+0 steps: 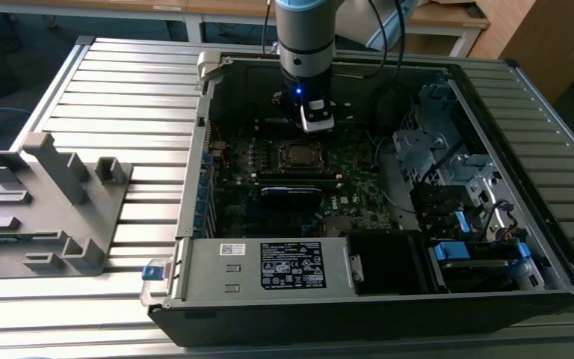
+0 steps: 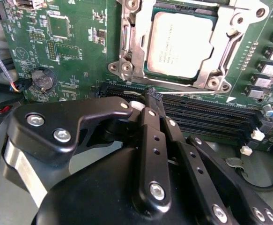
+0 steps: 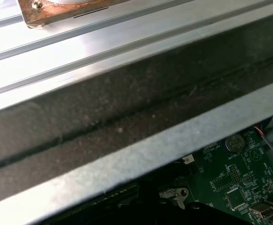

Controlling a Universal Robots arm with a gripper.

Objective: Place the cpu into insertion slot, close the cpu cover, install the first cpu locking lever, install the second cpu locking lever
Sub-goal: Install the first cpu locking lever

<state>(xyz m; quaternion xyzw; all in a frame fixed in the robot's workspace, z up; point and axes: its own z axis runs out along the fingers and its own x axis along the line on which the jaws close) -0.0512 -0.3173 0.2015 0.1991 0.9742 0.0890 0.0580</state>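
The cpu (image 2: 180, 44) sits flat in the socket on the motherboard (image 2: 70, 47), grey top up. This suggests the placing step is done. The cpu cover (image 2: 137, 42) lies down around it as a shiny frame, with the chip showing through its window. Whether the locking levers beside the socket are hooked I cannot tell.

The gripper (image 2: 153, 97) hangs just off one edge of the socket, over the dark memory slots (image 2: 206, 115). Its fingers are drawn together with nothing between them. Closed this way they make one narrow tip, which I judge suits pushing a thin lever beside the socket better than grasping would.

In the exterior view the gripper (image 1: 314, 123) is just beyond the socket, with the arm upright inside the open computer case (image 1: 192, 187). That probably keeps it clear of the case walls.
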